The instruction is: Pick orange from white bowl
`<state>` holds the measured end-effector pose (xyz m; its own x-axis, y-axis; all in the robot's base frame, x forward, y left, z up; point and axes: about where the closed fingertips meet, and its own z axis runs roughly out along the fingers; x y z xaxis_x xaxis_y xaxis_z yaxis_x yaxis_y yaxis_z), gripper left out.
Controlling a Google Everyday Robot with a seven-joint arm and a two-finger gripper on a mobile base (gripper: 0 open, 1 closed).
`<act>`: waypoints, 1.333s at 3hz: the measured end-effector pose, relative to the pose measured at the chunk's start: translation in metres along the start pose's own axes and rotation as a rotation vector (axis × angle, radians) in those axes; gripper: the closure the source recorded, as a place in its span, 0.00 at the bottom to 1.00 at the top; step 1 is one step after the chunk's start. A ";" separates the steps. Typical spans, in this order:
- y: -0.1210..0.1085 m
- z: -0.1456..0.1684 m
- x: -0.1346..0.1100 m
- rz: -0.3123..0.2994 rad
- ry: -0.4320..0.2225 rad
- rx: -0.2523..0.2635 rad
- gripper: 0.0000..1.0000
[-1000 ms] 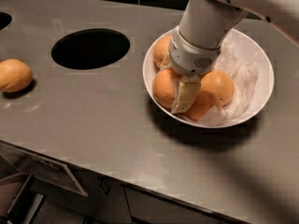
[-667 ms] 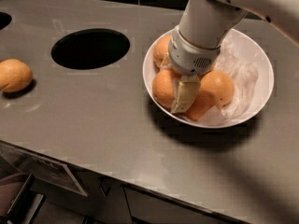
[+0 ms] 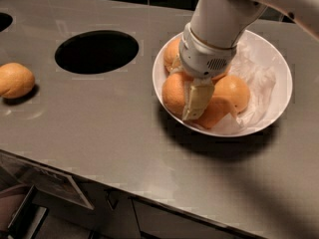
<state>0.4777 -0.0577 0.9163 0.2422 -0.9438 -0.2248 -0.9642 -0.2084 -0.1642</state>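
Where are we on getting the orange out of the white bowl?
The approach looks done: the tool is down inside the white bowl, right beside the orange. The grasp is in hand, but I cannot tell whether it has a hold. The lift is left, since the orange sits low in the bowl among the other fruit.

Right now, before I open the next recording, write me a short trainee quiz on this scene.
1. True or false: the tool is down among the oranges in the white bowl.
2. The lone orange lies: A in the bowl; B on the counter left of the round hole; C in the hole.
3. Fill in: the bowl is lined with crumpled white ____.
Key: 1 true; 2 B; 3 paper.
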 end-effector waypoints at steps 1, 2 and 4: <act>0.004 -0.016 -0.002 -0.002 -0.005 0.038 1.00; 0.008 -0.038 -0.004 -0.008 0.004 0.083 1.00; 0.014 -0.080 -0.011 -0.026 0.009 0.175 1.00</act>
